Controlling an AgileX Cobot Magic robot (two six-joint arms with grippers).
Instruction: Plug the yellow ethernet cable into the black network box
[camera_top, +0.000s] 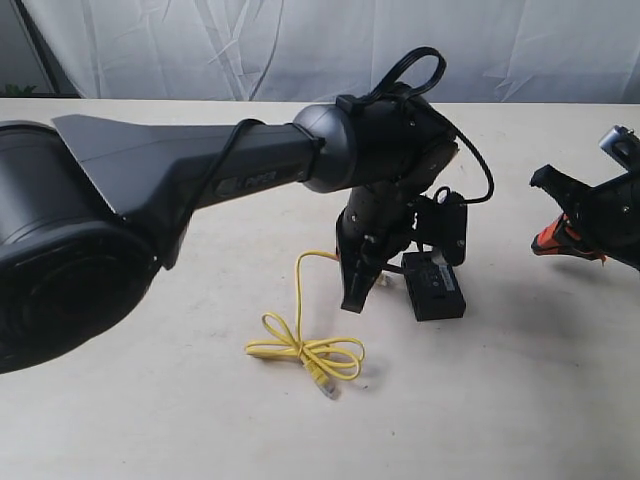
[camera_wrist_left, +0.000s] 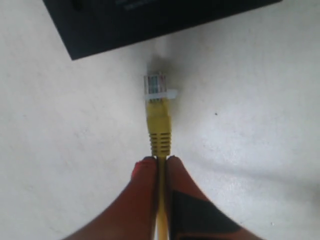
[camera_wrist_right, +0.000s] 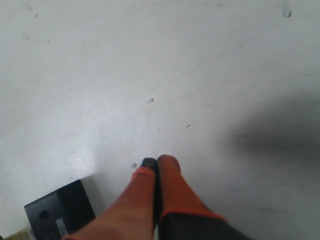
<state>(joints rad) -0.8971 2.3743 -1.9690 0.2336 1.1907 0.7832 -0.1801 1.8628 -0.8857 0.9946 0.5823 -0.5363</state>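
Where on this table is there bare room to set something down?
The widest bare patch of the off-white table lies toward the camera, between the small flat black plastic box and the right arm. Crowded: around the looped thin yellow cable and the box, under the left arm.

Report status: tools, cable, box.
Left tool shut on cable, just behind the plug. Right tool shut, empty. Plug short of box, not seated. Nothing between them.

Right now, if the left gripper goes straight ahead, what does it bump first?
Probably the black network box; the yellow ethernet cable in the left gripper points its plug there, though depth is unclear.
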